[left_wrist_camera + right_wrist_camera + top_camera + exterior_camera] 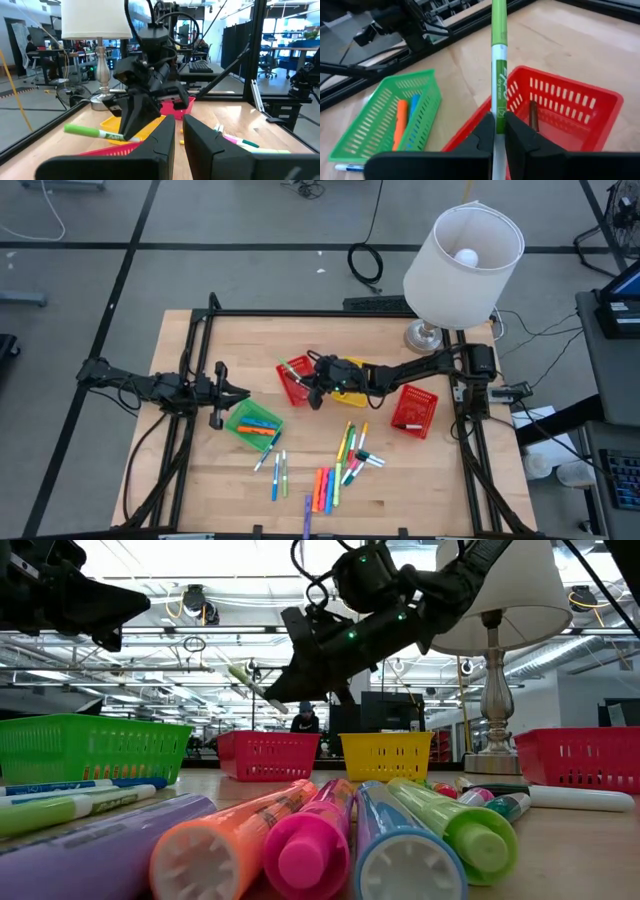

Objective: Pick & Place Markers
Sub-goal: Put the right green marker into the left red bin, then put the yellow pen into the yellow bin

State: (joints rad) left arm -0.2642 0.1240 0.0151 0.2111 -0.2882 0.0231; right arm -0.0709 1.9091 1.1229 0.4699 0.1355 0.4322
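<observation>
The right hand (500, 131) grips a green-capped white marker (498, 75) above a red basket (293, 379) near the desk's (420, 480) middle. The left hand (228, 395), its fingers nearly closed on nothing, hovers beside the green basket (252, 425), which holds orange and blue markers (406, 116). More markers (340, 465) lie loose nearby.

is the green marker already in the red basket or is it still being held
Held. The right gripper is shut on the green marker, above the red basket, not yet released into it.
</observation>
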